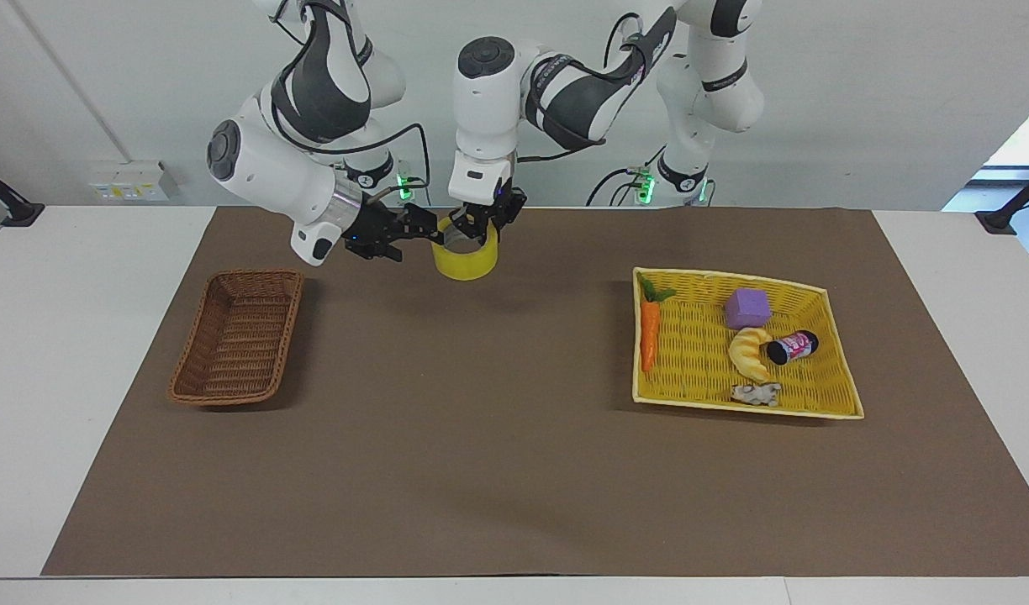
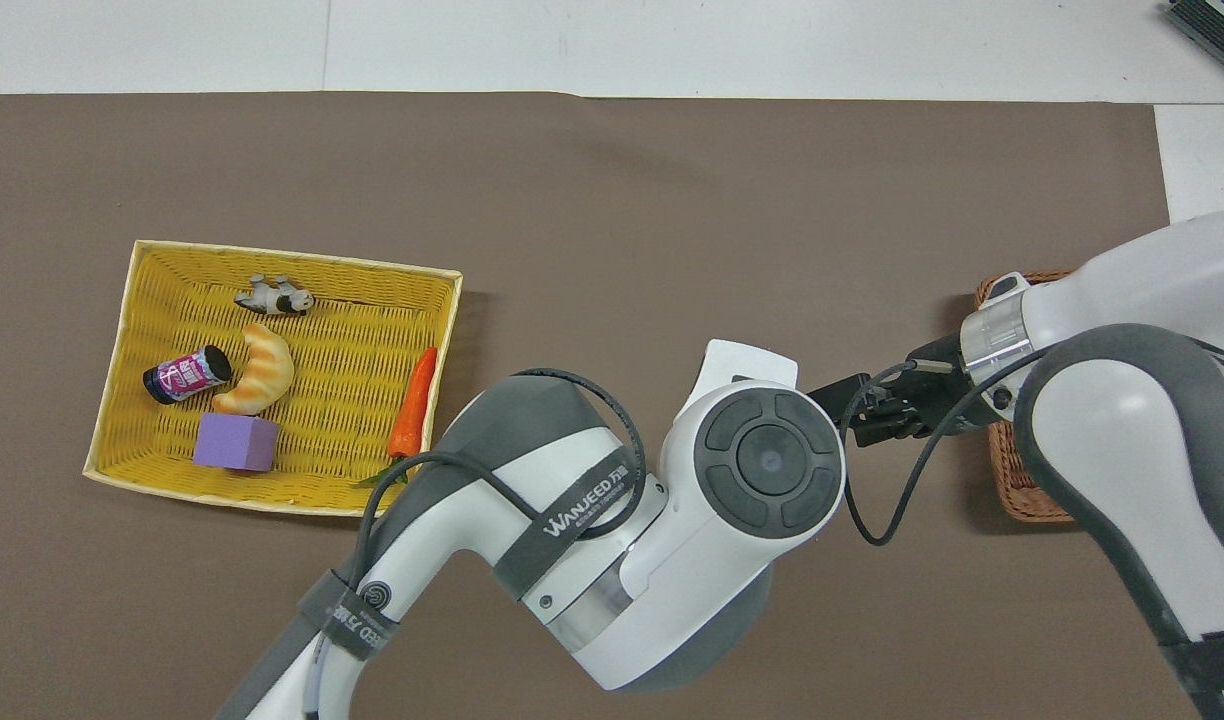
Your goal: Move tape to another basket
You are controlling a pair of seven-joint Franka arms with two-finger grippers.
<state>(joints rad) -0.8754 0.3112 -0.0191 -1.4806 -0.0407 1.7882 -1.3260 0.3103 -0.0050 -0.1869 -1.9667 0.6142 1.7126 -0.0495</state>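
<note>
The yellow tape [image 1: 464, 261] hangs in the air over the brown mat, between the two baskets, with my left gripper [image 1: 474, 227] shut on its upper rim from above. My right gripper [image 1: 414, 234] is level with the roll on the side of the right arm's end and stands open, its fingertips at the tape's rim; I cannot tell whether they touch it. The brown wicker basket [image 1: 237, 338] lies empty toward the right arm's end. In the overhead view my left arm's wrist hides the tape, and my right gripper [image 2: 844, 408] pokes out beside it, with the basket [image 2: 1020, 490] partly under the right arm.
A shallow yellow tray basket [image 1: 733, 276] [image 2: 292, 258] toward the left arm's end holds a carrot [image 1: 649, 332], a purple block [image 1: 747, 307], a croissant [image 1: 748, 351], a small bottle [image 1: 792, 346] and a small animal figure [image 1: 756, 392].
</note>
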